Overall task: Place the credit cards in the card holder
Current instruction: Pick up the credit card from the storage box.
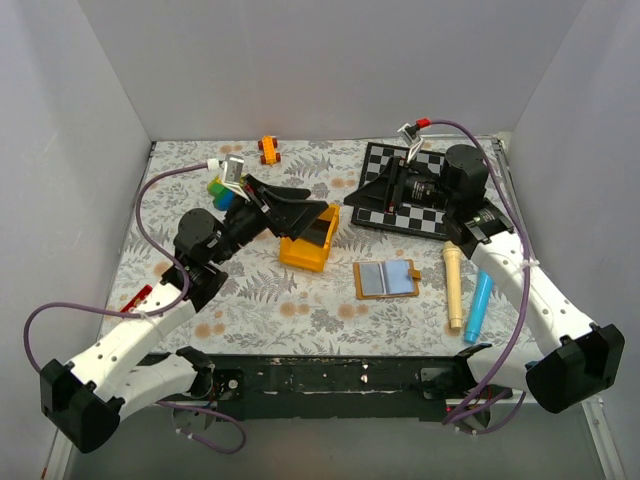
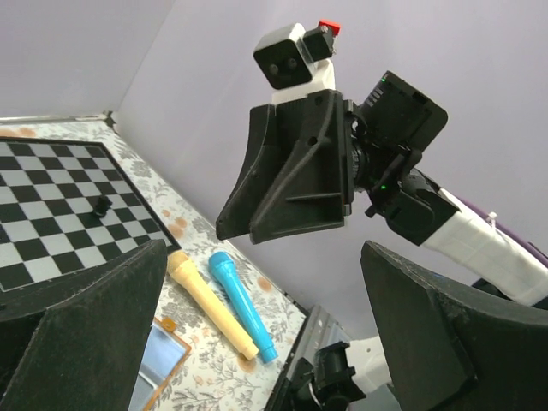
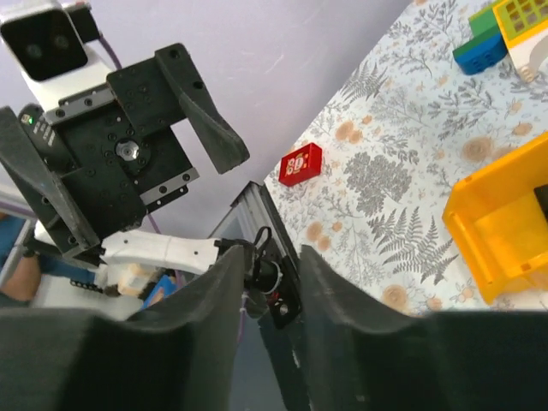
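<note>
The card holder (image 1: 387, 279) lies open and flat on the floral table, tan outside and pale blue inside; one corner of it (image 2: 161, 361) shows in the left wrist view. A flat black piece (image 1: 319, 233) that looks like one of the credit cards sits inside the yellow bin (image 1: 300, 255), and a black sliver of it (image 3: 541, 199) shows at the right wrist view's edge. My left gripper (image 1: 315, 212) hovers over that bin, wide open (image 2: 265, 334) and empty. My right gripper (image 1: 372, 195) hangs above the chequered board, its jaws a narrow gap apart (image 3: 272, 257) with nothing between them.
The chequered board (image 1: 425, 215) lies at the back right, with a small black pawn (image 2: 101, 204) on it. A beige stick (image 1: 452, 290) and a blue stick (image 1: 478, 305) lie right of the card holder. Toy bricks (image 1: 220, 187), an orange toy car (image 1: 268, 150) and a red block (image 3: 300, 164) lie on the left side.
</note>
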`<act>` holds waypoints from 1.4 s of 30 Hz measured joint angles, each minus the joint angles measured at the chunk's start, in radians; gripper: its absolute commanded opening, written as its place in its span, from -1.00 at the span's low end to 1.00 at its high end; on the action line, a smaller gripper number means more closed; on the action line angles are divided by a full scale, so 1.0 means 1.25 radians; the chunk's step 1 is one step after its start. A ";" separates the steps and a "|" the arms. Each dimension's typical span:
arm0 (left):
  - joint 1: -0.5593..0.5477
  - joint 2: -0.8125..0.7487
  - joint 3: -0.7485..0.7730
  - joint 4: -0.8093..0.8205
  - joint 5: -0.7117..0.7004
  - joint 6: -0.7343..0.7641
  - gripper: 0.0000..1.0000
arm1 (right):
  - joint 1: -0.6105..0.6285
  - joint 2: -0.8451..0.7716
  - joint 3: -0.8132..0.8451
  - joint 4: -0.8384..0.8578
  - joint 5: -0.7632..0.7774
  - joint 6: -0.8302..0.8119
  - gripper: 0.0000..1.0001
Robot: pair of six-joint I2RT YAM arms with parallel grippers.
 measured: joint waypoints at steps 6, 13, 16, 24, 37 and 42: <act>0.000 -0.033 -0.005 -0.084 -0.072 0.034 0.96 | 0.000 -0.002 0.017 -0.080 0.042 -0.058 0.69; 0.038 -0.023 0.000 -0.271 -0.175 0.052 0.96 | 0.009 0.045 0.117 -0.253 0.158 -0.180 0.76; 0.100 0.004 -0.001 -0.359 -0.204 0.048 0.97 | 0.039 0.134 0.222 -0.338 0.259 -0.251 0.56; 0.195 0.023 -0.071 -0.525 -0.299 0.046 0.96 | 0.167 0.453 0.464 -0.526 0.552 -0.362 -0.53; 0.196 0.023 -0.077 -0.546 -0.321 0.057 0.96 | 0.178 0.653 0.530 -0.586 0.598 -0.389 -0.97; 0.202 0.023 -0.077 -0.548 -0.324 0.064 0.96 | 0.197 0.735 0.634 -0.573 0.568 -0.388 -0.97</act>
